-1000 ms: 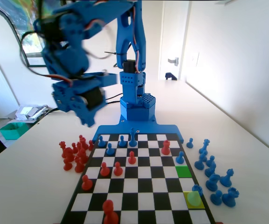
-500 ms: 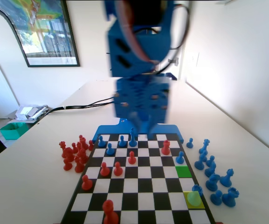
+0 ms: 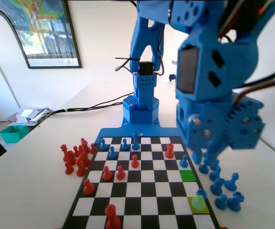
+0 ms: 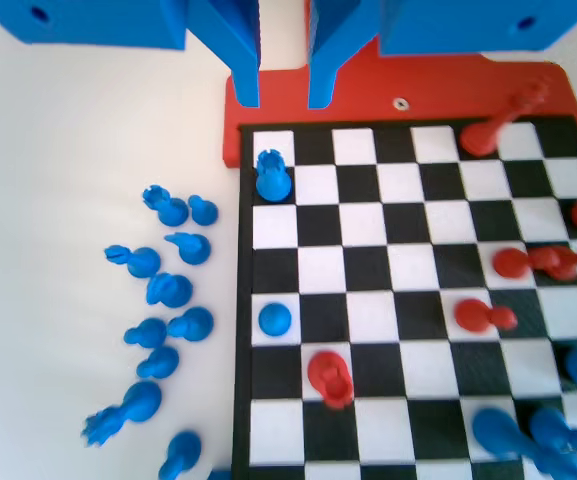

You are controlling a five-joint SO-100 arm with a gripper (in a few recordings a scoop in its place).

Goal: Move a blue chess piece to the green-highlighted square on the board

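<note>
Red pieces [image 3: 75,156] stand clustered on the table just beside the board's left edge in the fixed view, with further red pawns [image 3: 114,173] on the squares. Captured blue pieces [image 3: 223,186] lie off the right edge (some tipped over in the wrist view). A framed picture [image 3: 46,33] hangs on the wall; a green tray [image 3: 14,132] sits far left.

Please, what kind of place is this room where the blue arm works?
Probably a room in a home or small office, not a factory. A framed picture hangs on the white wall, a door with a handle stands behind the arm, and the board lies on a plain white table.
</note>
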